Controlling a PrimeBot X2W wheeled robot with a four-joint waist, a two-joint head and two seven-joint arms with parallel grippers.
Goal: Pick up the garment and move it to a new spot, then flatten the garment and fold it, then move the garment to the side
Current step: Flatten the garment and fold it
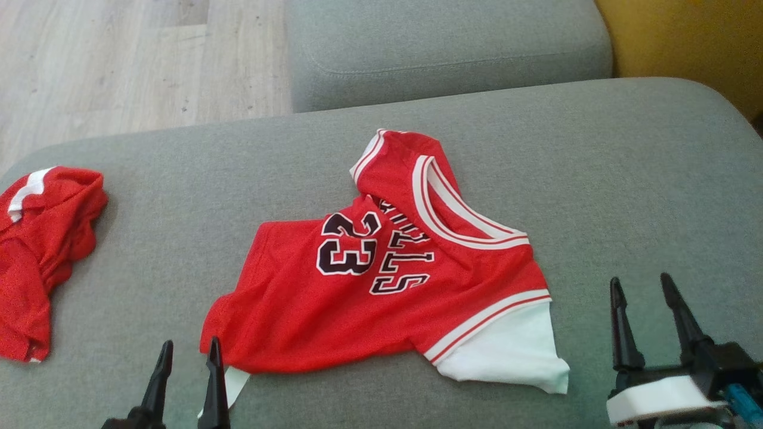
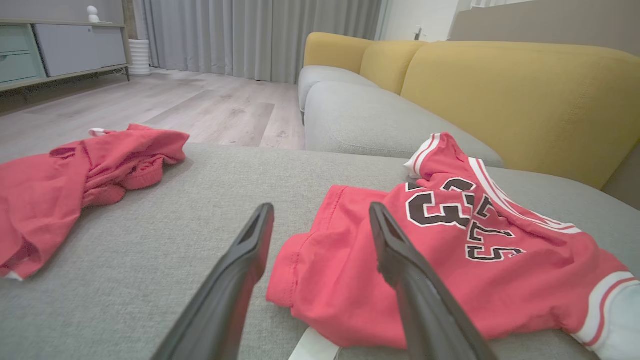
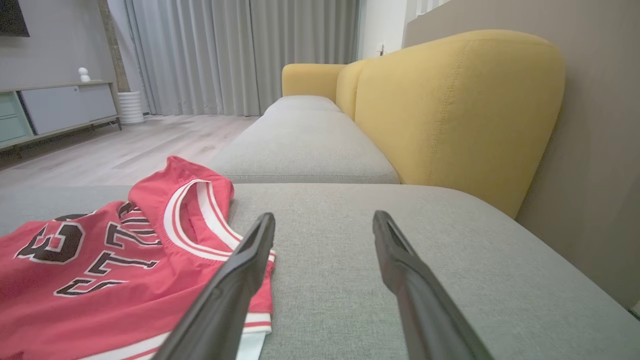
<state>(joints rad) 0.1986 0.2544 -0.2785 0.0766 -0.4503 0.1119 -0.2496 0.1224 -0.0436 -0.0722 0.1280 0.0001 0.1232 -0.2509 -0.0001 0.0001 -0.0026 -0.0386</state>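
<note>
- Red jersey [image 1: 381, 286], head cam: rumpled mid seat cushion [image 1: 626, 179], nr front edge; L gripper [image 1: 189, 342] & R gripper [image 1: 639, 279] apart, empty.
- L wrist: hem beside L gripper, unheld.
- R wrist: collar bunched; flatten, fold, side move prob to do.

Head cam looks steeply down on sofa seat [image 1: 626, 196]; both wrist cams sit low & close, facing along it, sharing the jersey [image 1: 357, 298].

We are reading the number 23 in dark, white-edged digits on the red jersey [image 1: 357, 310], and beside it we are making out the letters LLS, the rest hiding under a fold.
</note>
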